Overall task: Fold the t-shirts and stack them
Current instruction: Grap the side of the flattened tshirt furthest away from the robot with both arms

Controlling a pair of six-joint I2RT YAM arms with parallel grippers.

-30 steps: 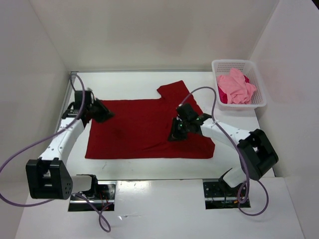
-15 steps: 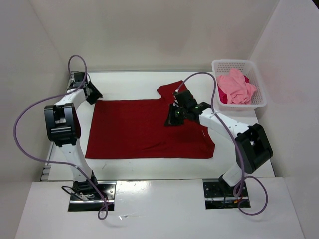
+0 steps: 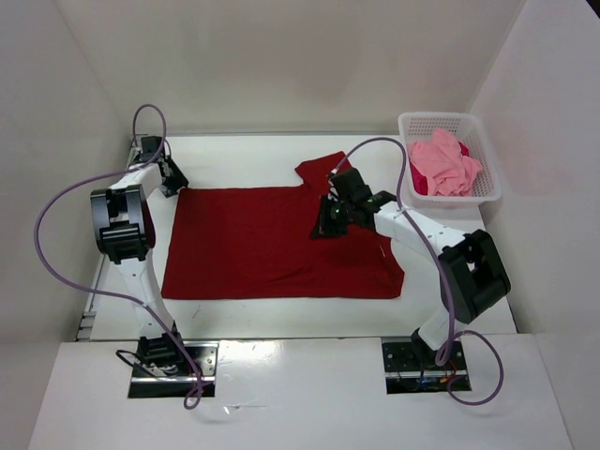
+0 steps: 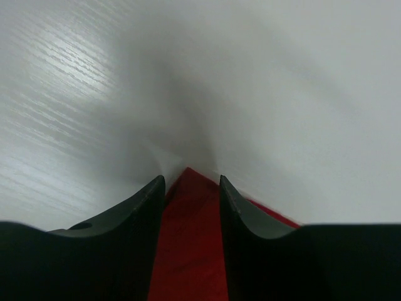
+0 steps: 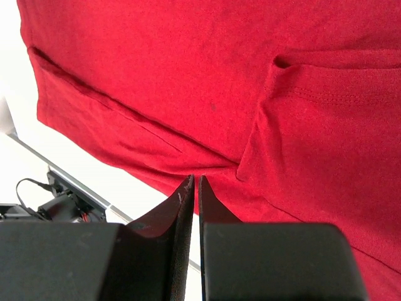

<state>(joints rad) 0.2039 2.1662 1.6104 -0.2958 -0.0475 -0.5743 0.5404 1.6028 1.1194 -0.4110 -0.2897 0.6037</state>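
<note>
A dark red t-shirt (image 3: 272, 239) lies spread flat on the white table, one sleeve (image 3: 328, 171) pointing to the far side. My left gripper (image 3: 173, 177) is at the shirt's far-left corner. In the left wrist view it (image 4: 191, 179) is open, with that corner of the shirt (image 4: 188, 251) lying between the fingers. My right gripper (image 3: 328, 225) hovers over the shirt's right half, near the neck. Seen from the right wrist, it (image 5: 193, 179) is shut to a thin slit, its tips over a crease in the shirt (image 5: 188, 75). A pinch of cloth does not show.
A white mesh basket (image 3: 469, 118) stands at the far right corner and holds a light pink t-shirt (image 3: 442, 161) with a magenta one (image 3: 418, 178) under it. White walls close in the table on the left, right and far sides. Purple cables loop from both arms.
My left arm swung from the shirt's left edge to its far-left corner and its jaws opened. My right gripper shifted slightly toward the far side over the shirt and its jaws closed.
</note>
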